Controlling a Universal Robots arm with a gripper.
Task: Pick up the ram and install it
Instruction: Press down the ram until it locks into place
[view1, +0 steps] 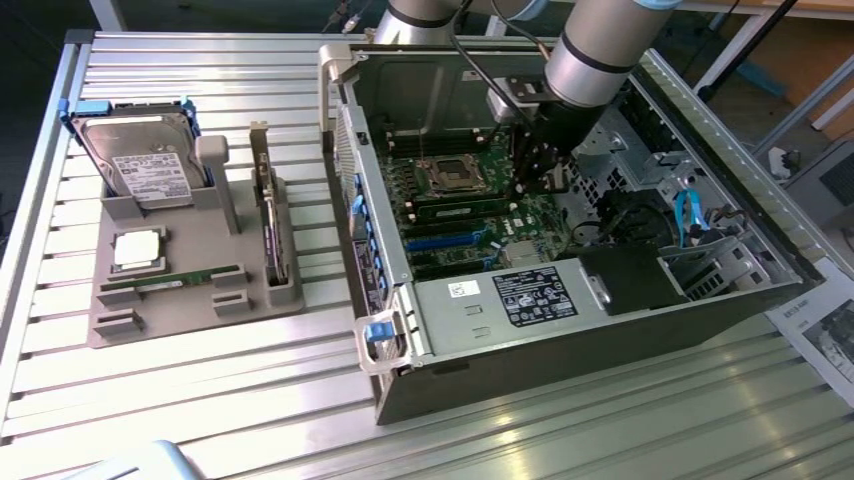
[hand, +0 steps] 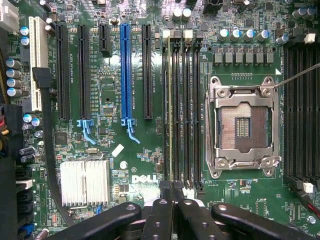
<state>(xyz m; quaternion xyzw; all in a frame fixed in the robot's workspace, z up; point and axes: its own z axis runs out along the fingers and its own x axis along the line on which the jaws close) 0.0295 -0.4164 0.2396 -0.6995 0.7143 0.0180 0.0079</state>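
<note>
The grey holder (view1: 187, 315) stands on the tabletop (view1: 200, 400), on the exterior view's left. It carries four parts, each in its own compartment. The hard drive (view1: 144, 160) leans in the far compartment. The square silver processor (view1: 138, 250) lies flat in the recess in front of it. The dark expansion card (view1: 272, 235) stands on its edge in the slot nearest the computer. The ram (view1: 174, 283) lies in the long narrow groove in front of the processor, a thin green stick, and nothing touches it.

The open computer case (view1: 561, 330) lies just beside the holder, on the exterior view's right. Inside it the green motherboard (hand: 115, 165) is visible, with the open processor socket (hand: 242, 125) and the black memory slots (hand: 182, 105) next to it.

The arm reaches down into the case, well apart from the ram. The tool (hand: 173, 186) hangs over the near end of the memory slots with its two fingers pressed together and nothing between them.
</note>
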